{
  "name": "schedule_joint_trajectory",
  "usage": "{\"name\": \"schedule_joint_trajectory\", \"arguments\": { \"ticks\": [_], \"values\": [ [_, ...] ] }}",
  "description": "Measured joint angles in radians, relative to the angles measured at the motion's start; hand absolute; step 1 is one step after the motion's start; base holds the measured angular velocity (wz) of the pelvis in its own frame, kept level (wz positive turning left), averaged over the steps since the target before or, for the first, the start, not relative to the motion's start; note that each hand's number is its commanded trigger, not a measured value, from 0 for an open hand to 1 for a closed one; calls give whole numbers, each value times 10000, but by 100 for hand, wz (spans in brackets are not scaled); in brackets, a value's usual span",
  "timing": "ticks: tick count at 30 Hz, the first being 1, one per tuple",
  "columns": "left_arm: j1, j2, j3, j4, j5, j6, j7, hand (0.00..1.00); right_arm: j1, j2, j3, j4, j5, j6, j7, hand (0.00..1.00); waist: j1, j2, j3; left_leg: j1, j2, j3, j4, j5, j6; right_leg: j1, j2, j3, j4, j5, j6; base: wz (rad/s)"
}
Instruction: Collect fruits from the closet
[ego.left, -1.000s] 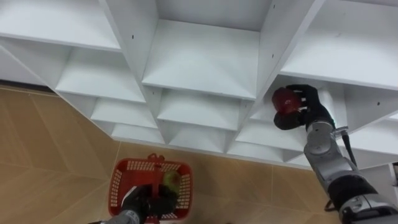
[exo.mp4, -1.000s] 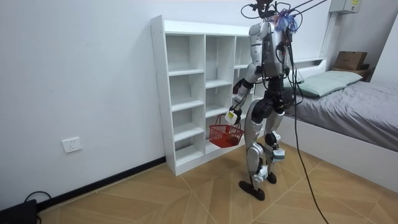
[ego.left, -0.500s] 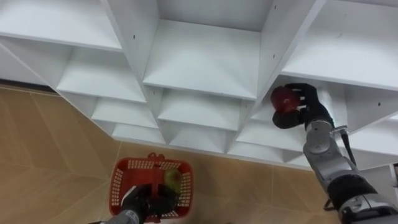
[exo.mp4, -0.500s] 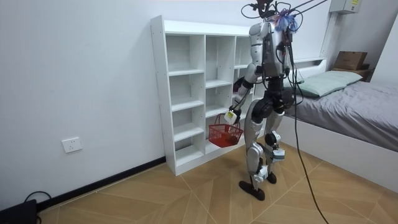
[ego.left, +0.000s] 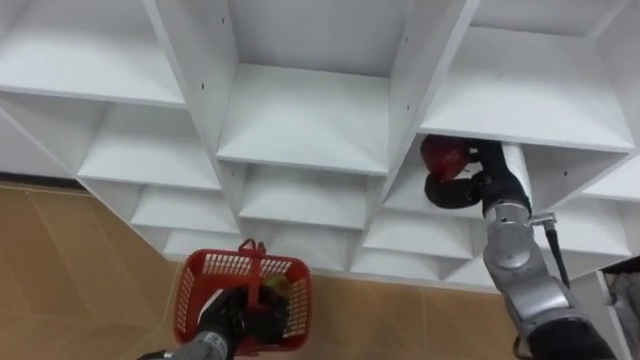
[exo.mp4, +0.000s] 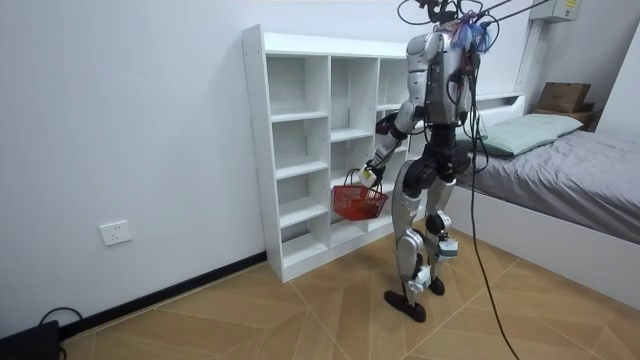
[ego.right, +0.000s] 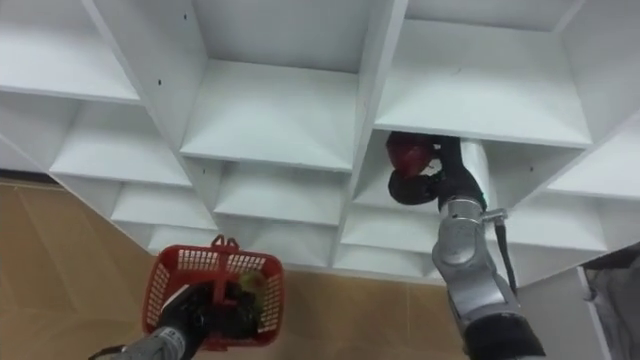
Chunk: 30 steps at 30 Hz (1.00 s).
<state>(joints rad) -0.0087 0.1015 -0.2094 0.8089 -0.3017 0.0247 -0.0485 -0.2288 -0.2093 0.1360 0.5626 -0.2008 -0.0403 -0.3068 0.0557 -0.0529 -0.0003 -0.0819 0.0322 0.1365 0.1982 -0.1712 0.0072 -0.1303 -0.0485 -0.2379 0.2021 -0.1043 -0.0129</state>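
A red apple (ego.left: 441, 157) (ego.right: 408, 152) sits in my right hand (ego.left: 468, 180) (ego.right: 430, 176), whose fingers curl round it at the mouth of a compartment in the right column of the white closet (ego.left: 300, 110). Low in the eye views my left hand (ego.left: 232, 328) (ego.right: 197, 315) grips the handle of a red wire basket (ego.left: 205, 290) (ego.right: 170, 282). A greenish fruit (ego.left: 277, 287) lies inside the basket. In the room view I stand facing the closet (exo.mp4: 300, 150) with the basket (exo.mp4: 359, 201) raised before the lower shelves.
The closet's other compartments show bare white shelves. Wooden floor (ego.left: 60, 270) lies below it. A bed (exo.mp4: 560, 170) stands at the room view's right, close behind me, and a wall socket (exo.mp4: 115, 233) is at its left.
The basket has risen in my left hand, seen in the room view. The head camera has shifted, so the shelves sit differently. My right hand still holds the apple at the compartment.
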Motion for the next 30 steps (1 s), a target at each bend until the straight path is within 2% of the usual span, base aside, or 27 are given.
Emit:
{"name": "schedule_joint_trajectory", "arguments": {
  "ticks": [5,8,14,16,21,24,26,30],
  "values": [
    [436,-12,35,-822,6,7,17,100,1122,91,-13,-1156,-96,78,239,100,-275,8,-19,624,-48,51,-254,-1,1,470,29,190,-10,-98,58,-6],
    [505,-28,105,-1209,5,6,-7,100,1342,98,-38,-1338,-379,79,265,100,-279,18,-18,840,-35,203,-359,-1,1,569,62,340,-15,-97,59,-16],
    [526,-35,109,-1215,14,7,-59,100,1535,94,-138,-1798,-841,81,289,100,-328,60,-12,1092,-17,320,-471,-2,-2,714,112,461,-37,-97,58,-7],
    [534,-38,109,-1217,9,17,-59,100,1622,155,-122,-1965,-890,80,416,100,-458,104,1,1223,-7,320,-500,-5,-6,904,132,474,-171,-89,66,3],
    [520,-36,110,-1217,-4,15,-53,100,1754,286,-110,-1967,-1109,81,613,100,-535,235,29,1354,-8,326,-550,-7,-9,996,143,491,-170,-91,69,0],
    [519,-52,125,-1217,-11,16,-52,100,2014,477,-104,-1967,-1244,114,766,100,-535,242,34,1520,0,342,-638,-11,-14,1128,152,484,-187,-115,73,-2],
    [520,-169,314,-1217,-11,35,-56,100,2121,641,-105,-1976,-1257,171,943,100,-524,255,55,1655,1,460,-696,-17,-18,1194,169,595,-180,-125,88,-12],
    [516,-232,522,-1217,-12,51,-80,100,2178,772,-110,-2005,-1299,206,1158,100,-542,252,61,1750,1,548,-720,-31,-24,1223,190,712,-170,-122,92,-9]
  ]
}}
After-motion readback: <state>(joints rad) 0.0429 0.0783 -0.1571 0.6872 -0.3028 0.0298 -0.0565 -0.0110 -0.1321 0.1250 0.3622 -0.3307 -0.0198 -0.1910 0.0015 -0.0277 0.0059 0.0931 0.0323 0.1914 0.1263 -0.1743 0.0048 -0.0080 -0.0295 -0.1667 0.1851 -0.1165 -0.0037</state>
